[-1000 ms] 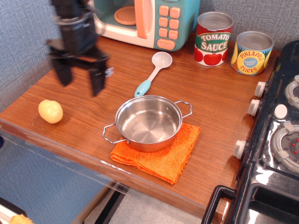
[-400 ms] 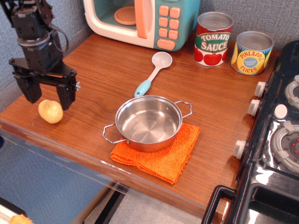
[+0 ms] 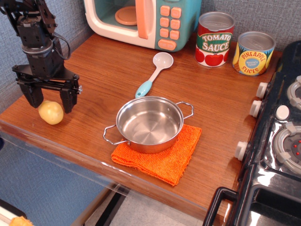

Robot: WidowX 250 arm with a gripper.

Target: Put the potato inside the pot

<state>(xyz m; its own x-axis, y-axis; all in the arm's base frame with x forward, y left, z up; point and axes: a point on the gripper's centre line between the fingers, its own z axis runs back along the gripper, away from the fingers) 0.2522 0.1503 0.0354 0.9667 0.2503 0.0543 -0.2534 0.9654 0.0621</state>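
The pale-yellow potato [image 3: 51, 112] lies on the wooden counter near its front left corner. My black gripper [image 3: 51, 101] hangs right above it, open, with one finger on each side of the potato's top. I cannot tell whether the fingers touch it. The shiny steel pot [image 3: 149, 124] stands empty on an orange cloth [image 3: 162, 155], to the right of the potato.
A white spoon with a blue handle [image 3: 154, 73] lies behind the pot. A toy microwave [image 3: 143, 21] stands at the back, with a tomato sauce can [image 3: 214, 39] and a pineapple can [image 3: 254, 52] to its right. A toy stove [image 3: 282, 141] borders the right side.
My gripper moved left and forward from just behind the potato to above it, then sank a little lower around it. It stayed open. The potato and pot have not moved.
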